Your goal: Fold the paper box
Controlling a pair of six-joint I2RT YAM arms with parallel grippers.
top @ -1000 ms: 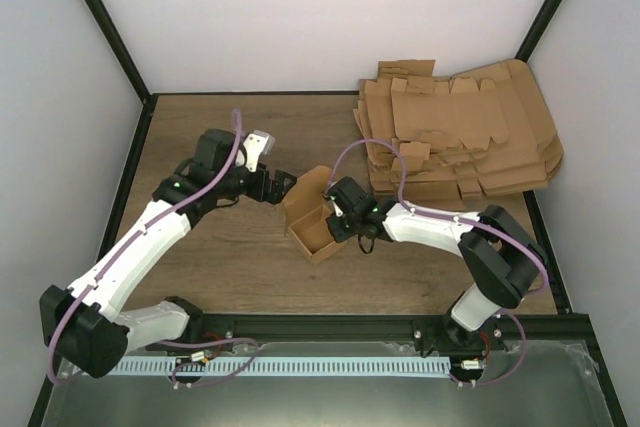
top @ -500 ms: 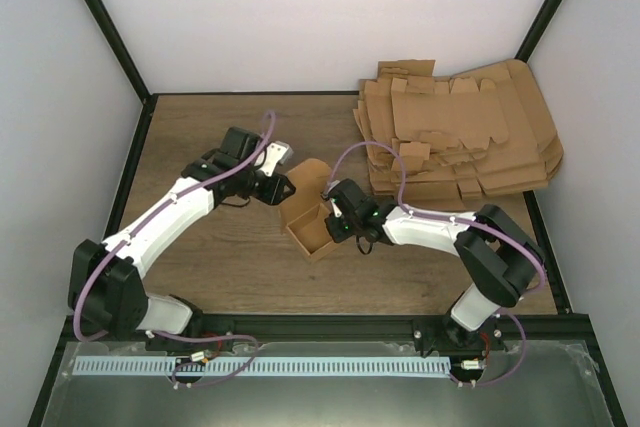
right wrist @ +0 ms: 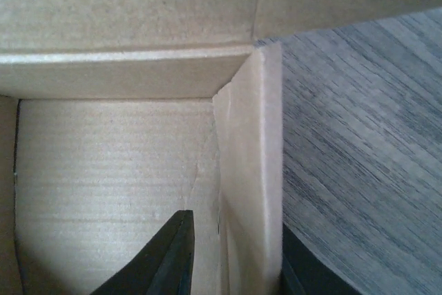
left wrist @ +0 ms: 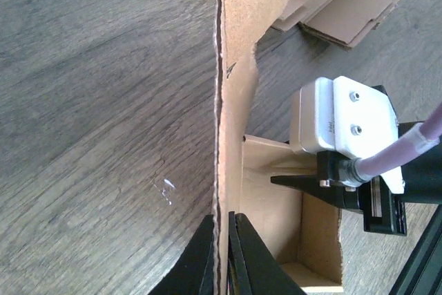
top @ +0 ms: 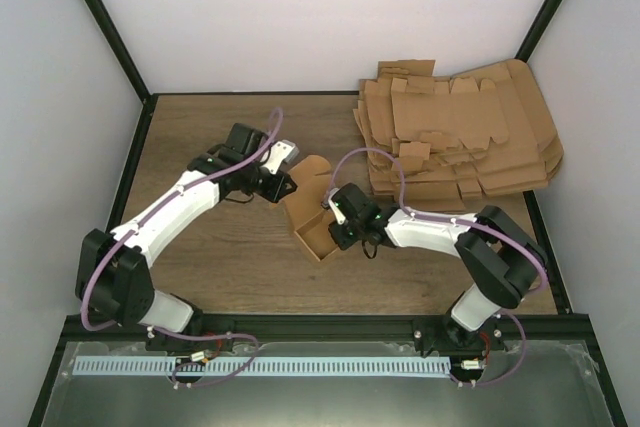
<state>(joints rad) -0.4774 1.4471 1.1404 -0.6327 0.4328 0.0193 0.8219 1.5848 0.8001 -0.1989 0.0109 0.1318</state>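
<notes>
The paper box (top: 314,234) stands open-topped at mid-table, with a tall rounded flap (left wrist: 238,46) rising at its far left side. My left gripper (top: 287,188) is shut on the box's tall flap, and its black fingers (left wrist: 204,257) pinch the cardboard edge from both sides. My right gripper (top: 338,227) straddles the box's right wall (right wrist: 252,191). One finger (right wrist: 169,260) is inside the box and clear of the wall, the other outside, so the jaws stand open. The left wrist view shows the right gripper (left wrist: 304,182) reaching into the box.
A spread pile of flat brown cardboard sheets (top: 460,137) lies at the back right, close behind the right arm; its edge (left wrist: 345,5) shows in the left wrist view. Black frame posts and white walls bound the wooden table (top: 200,247).
My left arm swung in toward the box and its open jaws closed on the tall flap. My right gripper's jaws have loosened from the right wall. The box shifted slightly.
</notes>
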